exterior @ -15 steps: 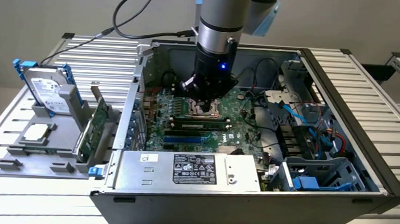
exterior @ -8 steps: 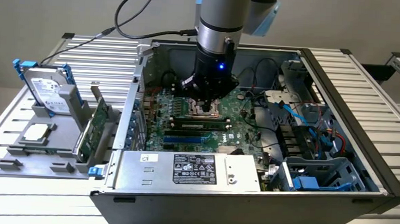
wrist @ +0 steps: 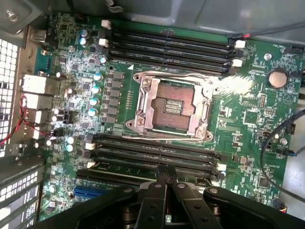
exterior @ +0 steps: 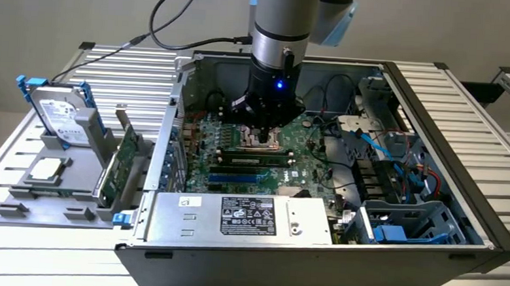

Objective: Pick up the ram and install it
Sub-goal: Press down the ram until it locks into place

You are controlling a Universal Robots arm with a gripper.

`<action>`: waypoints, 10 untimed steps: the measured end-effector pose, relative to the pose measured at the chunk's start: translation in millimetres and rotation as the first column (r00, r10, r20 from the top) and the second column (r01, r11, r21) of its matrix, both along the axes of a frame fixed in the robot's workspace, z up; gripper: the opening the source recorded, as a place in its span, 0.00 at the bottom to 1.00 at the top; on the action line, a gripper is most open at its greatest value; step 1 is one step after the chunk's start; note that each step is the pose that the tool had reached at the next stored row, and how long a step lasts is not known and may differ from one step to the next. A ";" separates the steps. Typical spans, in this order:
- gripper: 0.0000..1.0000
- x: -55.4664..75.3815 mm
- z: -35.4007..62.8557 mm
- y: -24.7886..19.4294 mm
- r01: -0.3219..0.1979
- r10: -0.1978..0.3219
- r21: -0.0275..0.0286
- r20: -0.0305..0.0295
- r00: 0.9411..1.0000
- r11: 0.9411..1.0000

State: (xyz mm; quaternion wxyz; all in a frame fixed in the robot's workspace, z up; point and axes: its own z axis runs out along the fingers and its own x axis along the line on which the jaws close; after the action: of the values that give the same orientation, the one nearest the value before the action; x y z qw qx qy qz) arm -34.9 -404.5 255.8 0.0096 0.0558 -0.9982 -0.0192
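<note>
Fingers [exterior: 262, 138] are pressed together and hold nothing. You see them low inside the open grey computer case [exterior: 462, 193], at centre frame in the exterior view.

The ram, a thin long green circuit-board stick with dark chips [exterior: 254, 160], stands on edge in a black memory slot of the green motherboard [exterior: 302, 165], just frame-below the fingertips. Its long axis runs from the exterior view's left to right, parallel to the neighbouring slots.

In the wrist view the closed fingers [wrist: 167, 171] sit over about the middle of the ram [wrist: 133, 165], beside the square silver processor socket [wrist: 172, 106]. You cannot tell whether the tips touch it.
</note>
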 end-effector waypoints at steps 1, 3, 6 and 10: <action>0.11 -0.2 0.0 0.0 0.001 -0.001 0.000 0.000 1.000 1.000; 0.11 -0.2 0.1 -2.0 0.001 -0.001 0.000 0.000 1.000 1.000; 0.11 -0.1 0.4 -11.1 0.001 -0.001 0.000 0.000 1.000 1.000; 0.11 -0.2 2.4 -23.5 0.001 -0.001 0.001 0.000 1.000 1.000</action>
State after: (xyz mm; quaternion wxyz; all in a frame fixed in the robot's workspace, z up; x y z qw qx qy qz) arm -35.2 -428.0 258.2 0.0093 0.0554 -0.9982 -0.0196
